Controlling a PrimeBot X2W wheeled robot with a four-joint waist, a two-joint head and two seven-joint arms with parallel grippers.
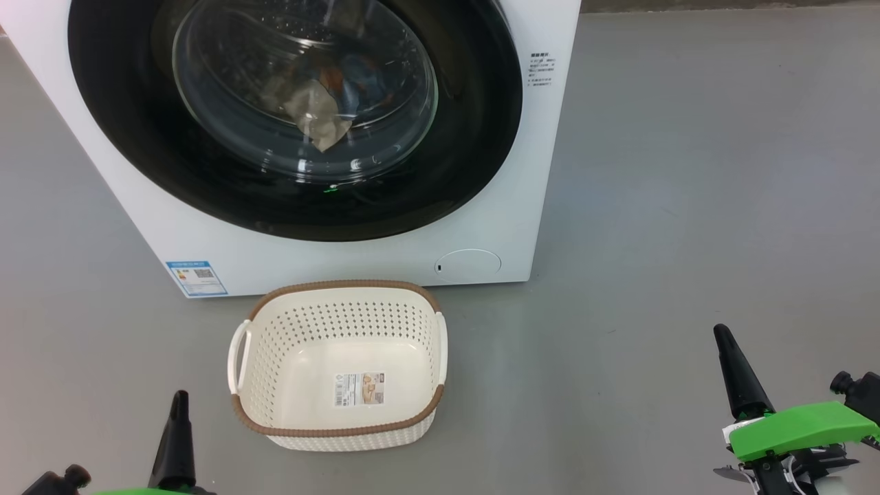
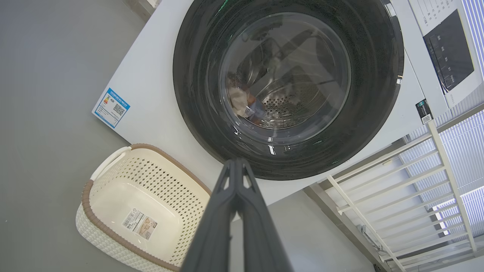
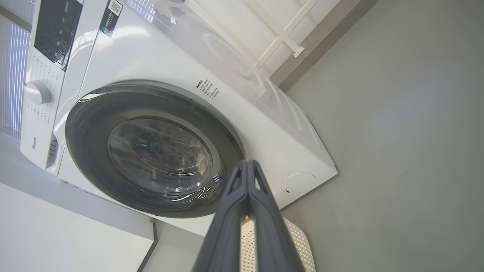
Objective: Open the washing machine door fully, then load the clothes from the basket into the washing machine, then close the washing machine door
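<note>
The white washing machine (image 1: 385, 247) stands ahead with its round black-rimmed door (image 1: 137, 124) shut flat against its front. Through the glass bowl I see the clothes (image 1: 320, 103) inside the drum, beige and blue-orange fabric. On the floor just in front sits the cream basket (image 1: 337, 412) with only a label sticker on its bottom. My left gripper (image 1: 180, 397) is shut, low at the basket's left. Off to the right of the basket, well clear of it, my right gripper (image 1: 722, 333) is shut too. The wrist views show the door (image 2: 196, 94) (image 3: 87, 151), each gripper (image 2: 236, 161) (image 3: 247, 162) with fingers pressed together and holding nothing.
Grey floor (image 1: 687, 206) spreads wide to the right of the machine. A white slatted frame (image 2: 408, 181) stands against the wall beside the machine. The control panel (image 3: 53, 30) and its dial sit at the machine's top.
</note>
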